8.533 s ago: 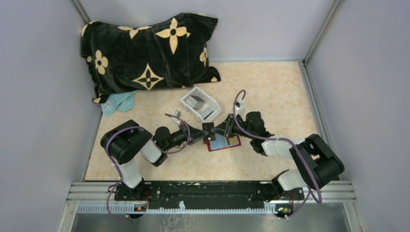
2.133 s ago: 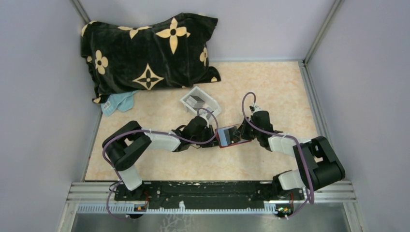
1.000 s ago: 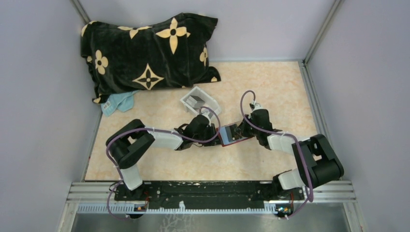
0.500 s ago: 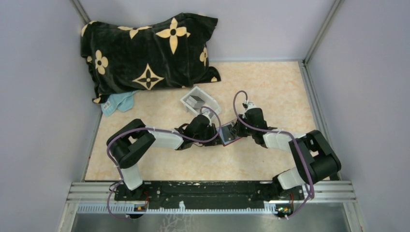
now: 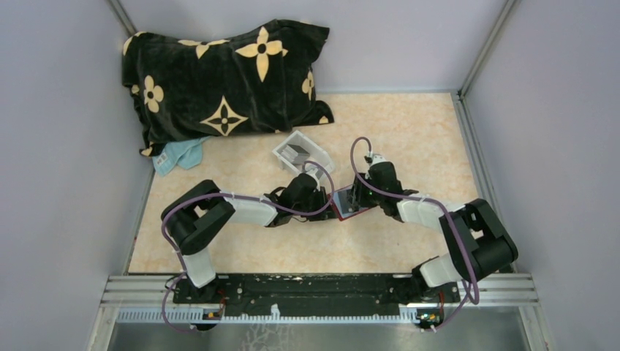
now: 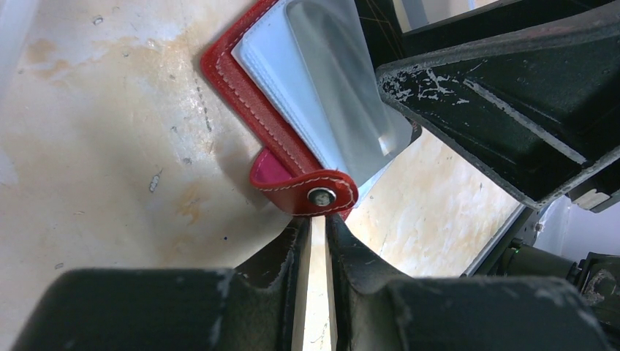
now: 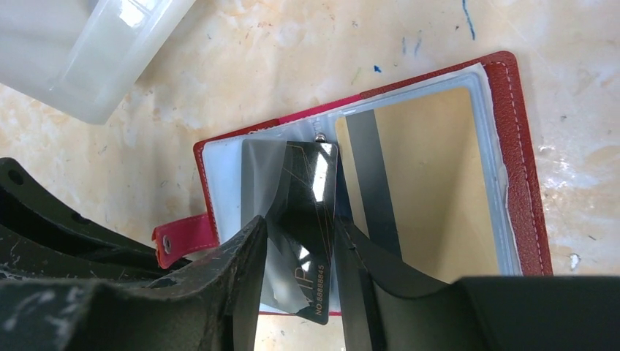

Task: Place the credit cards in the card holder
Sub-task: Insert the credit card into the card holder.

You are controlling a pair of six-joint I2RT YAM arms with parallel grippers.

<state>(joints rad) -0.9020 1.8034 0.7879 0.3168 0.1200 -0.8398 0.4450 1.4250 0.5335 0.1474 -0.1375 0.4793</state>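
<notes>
The red card holder [image 5: 351, 213] lies open between my two grippers, its clear sleeves facing up [image 7: 523, 183]. A tan card [image 7: 431, 190] with a dark stripe sits in its right sleeve. My right gripper [image 7: 300, 223] is opening around a dark glossy credit card [image 7: 303, 183]. The card's far end is at the mouth of the left sleeve. My left gripper [image 6: 316, 218] is nearly closed, its tips pinching at the holder's red snap strap [image 6: 311, 194]. In the top view the left gripper [image 5: 329, 199] and right gripper [image 5: 354, 194] meet over the holder.
A small white tray [image 5: 316, 152] holding grey cards [image 5: 295, 153] stands just behind the holder; its corner shows in the right wrist view [image 7: 110, 44]. A black flower-patterned pillow [image 5: 227, 80] and a blue cloth [image 5: 179, 155] lie at the back left.
My right gripper has come down with the dark card, over the holder's left page. The holder has slid and turned slightly, and the left gripper is now at its strap.
</notes>
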